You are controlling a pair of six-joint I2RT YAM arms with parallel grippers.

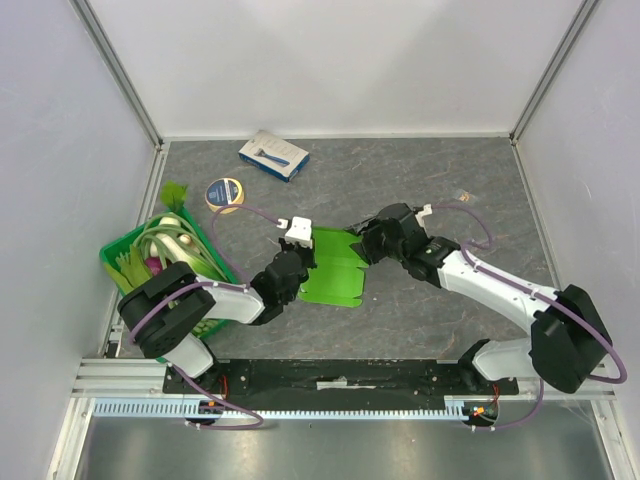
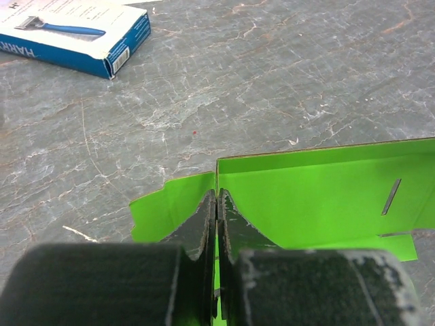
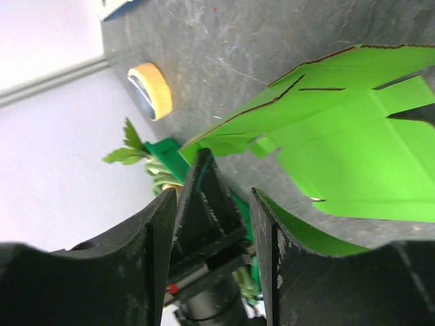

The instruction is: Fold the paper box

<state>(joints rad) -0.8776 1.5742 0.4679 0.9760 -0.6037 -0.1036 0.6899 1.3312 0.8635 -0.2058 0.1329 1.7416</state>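
Two grippers meet the paper box (image 1: 335, 270) at mid-desk (image 1: 430, 180): the left gripper (image 2: 216, 204) pinches its edge, while the right gripper (image 3: 214, 200) stands parted, gripping nothing. A yellow-rimmed disc (image 3: 151, 88) shows in the right wrist view, not the left.

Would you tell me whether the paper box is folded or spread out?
Mostly spread: the paper box lies as an open sheet, flaps and slots showing.

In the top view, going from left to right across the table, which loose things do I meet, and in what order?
Green crate → round tan object → blue-and-white carton → paper box.
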